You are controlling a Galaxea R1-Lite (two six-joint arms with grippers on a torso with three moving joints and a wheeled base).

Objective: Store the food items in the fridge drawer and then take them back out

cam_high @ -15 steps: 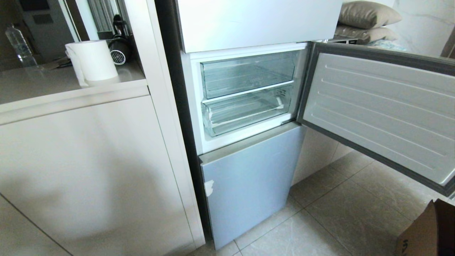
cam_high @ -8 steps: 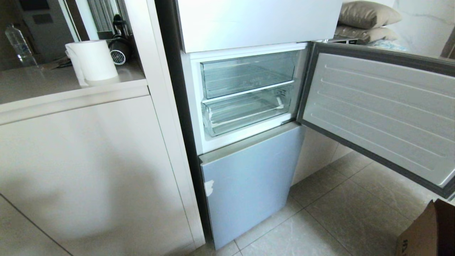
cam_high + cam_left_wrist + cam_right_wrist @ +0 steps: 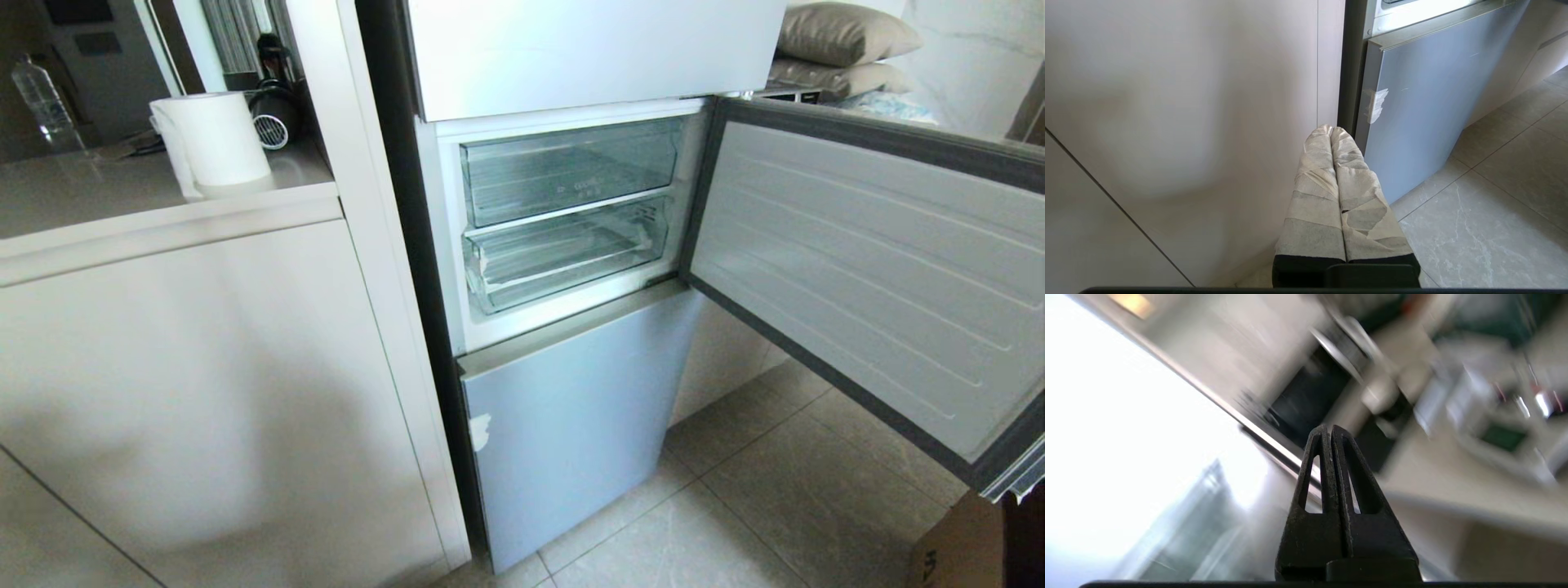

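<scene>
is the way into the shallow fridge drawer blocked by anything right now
Nothing visible blocks it: the fridge door is swung wide and the fridge drawer is exposed but pushed in, so it needs pulling out. No food items show in any view.

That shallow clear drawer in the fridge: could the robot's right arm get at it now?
Probably yes: the fridge door stands wide open and nothing blocks the shallow drawer. The right gripper is shut.
</scene>
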